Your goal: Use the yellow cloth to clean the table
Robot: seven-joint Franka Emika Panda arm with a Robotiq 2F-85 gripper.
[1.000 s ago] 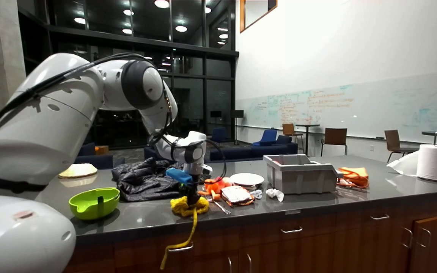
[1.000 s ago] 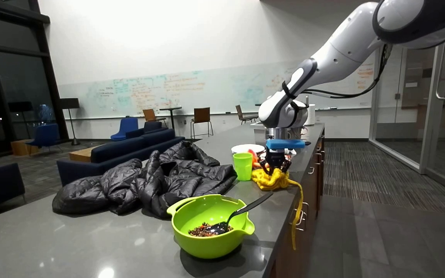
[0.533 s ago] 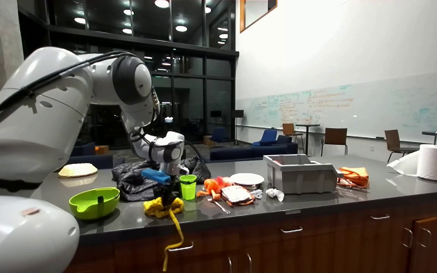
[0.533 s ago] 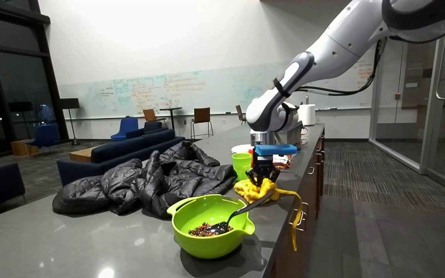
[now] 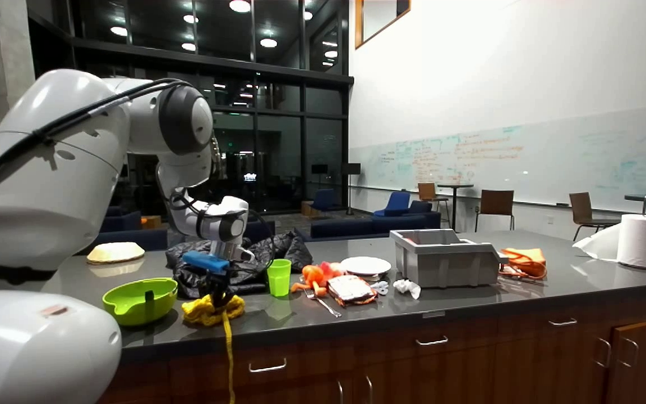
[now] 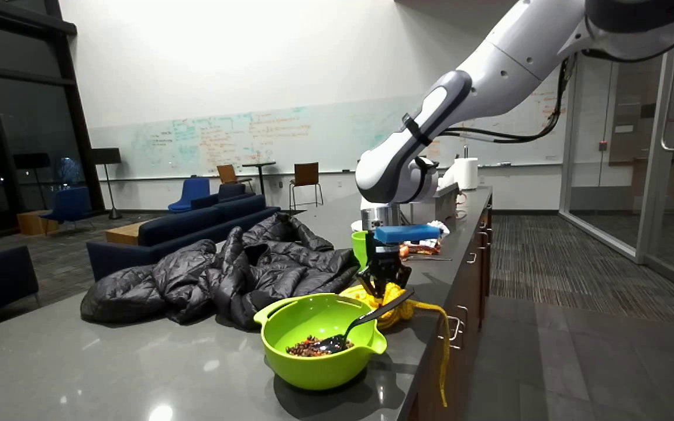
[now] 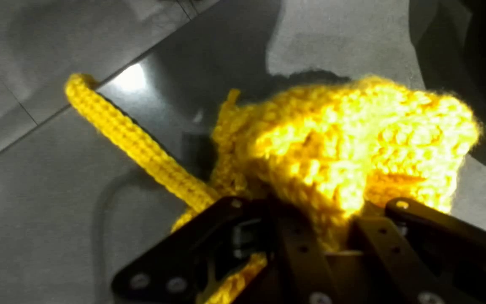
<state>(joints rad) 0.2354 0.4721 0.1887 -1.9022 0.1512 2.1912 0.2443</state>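
The yellow knitted cloth (image 5: 202, 311) lies bunched on the dark grey table (image 5: 575, 280), between the green bowl and the green cup; it also shows in an exterior view (image 6: 398, 314), partly behind the bowl's spoon. Its long yellow cord hangs over the table's front edge. My gripper (image 5: 220, 298) points down with its fingers closed around a fold of the cloth. In the wrist view the fold rises between the fingers (image 7: 329, 217) and the cloth (image 7: 352, 139) spreads out beyond them. The fingertips are hidden in the cloth.
A green bowl (image 6: 313, 374) with food and a black spoon stands close to the cloth. A black jacket (image 6: 278, 275) lies behind. A green cup (image 5: 278, 278), fork (image 5: 326, 306), snack packet (image 5: 351, 289), white plate (image 5: 365, 265) and grey bin (image 5: 443, 264) stand along the table.
My gripper has dragged the cloth along the table's front edge, away from the green cup and towards the green bowl. The cord has come along. The other objects have stayed in place.
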